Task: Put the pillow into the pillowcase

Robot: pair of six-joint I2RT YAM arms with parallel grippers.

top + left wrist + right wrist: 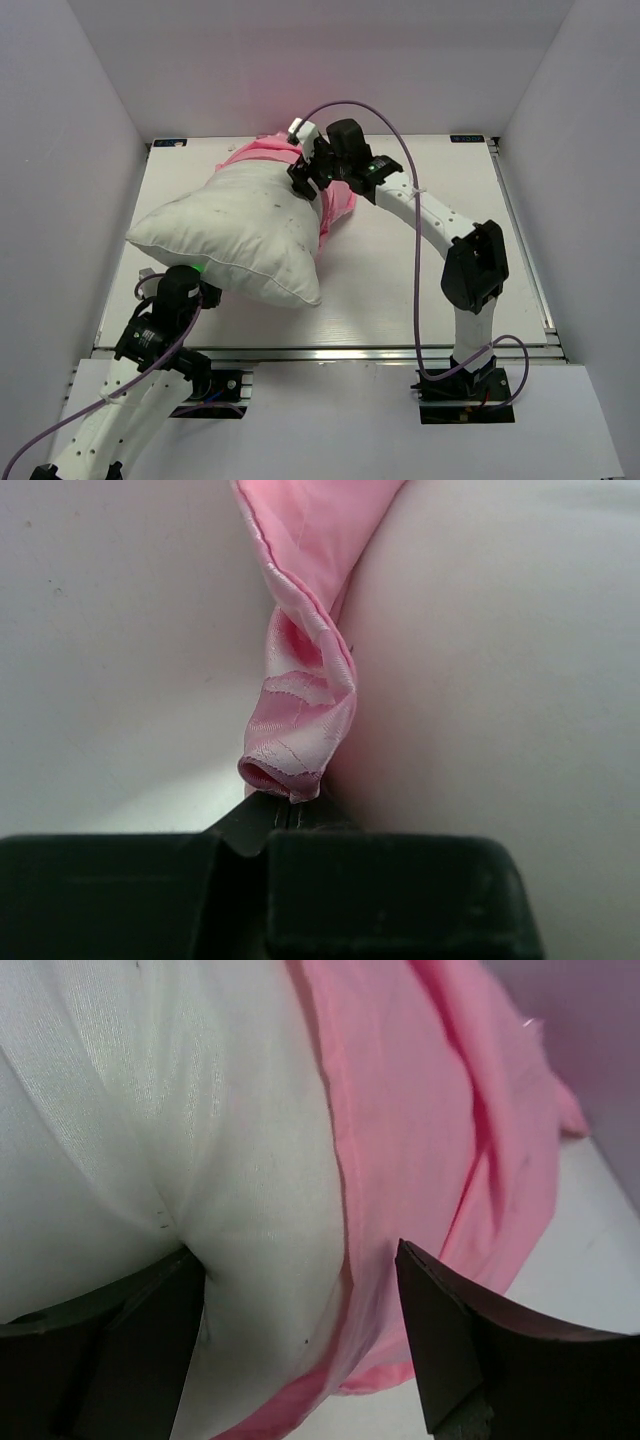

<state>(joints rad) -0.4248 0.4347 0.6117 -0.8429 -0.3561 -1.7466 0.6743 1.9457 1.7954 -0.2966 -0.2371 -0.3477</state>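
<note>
The plump white pillow [235, 225] lies across the left half of the table, its far end inside the pink pillowcase [337, 205]. In the left wrist view my left gripper [285, 805] is shut on a rolled fold of the pillowcase [300, 680], with the white pillow [500, 680] on both sides. From above, only that gripper's fingers are hidden under the pillow's near edge. My right gripper [303, 175] is at the pillow's far end. It is open [300, 1300], its left finger [150, 1330] dents the pillow [150, 1110], and its right finger [450, 1340] is over the pillowcase [420, 1110].
The white table [420, 290] is closed in by white walls at the back and both sides. The right arm [470, 265] arches over the table's right half, and a purple cable [400, 140] loops above it. The left arm's wrist [178, 298] sits at the near left edge.
</note>
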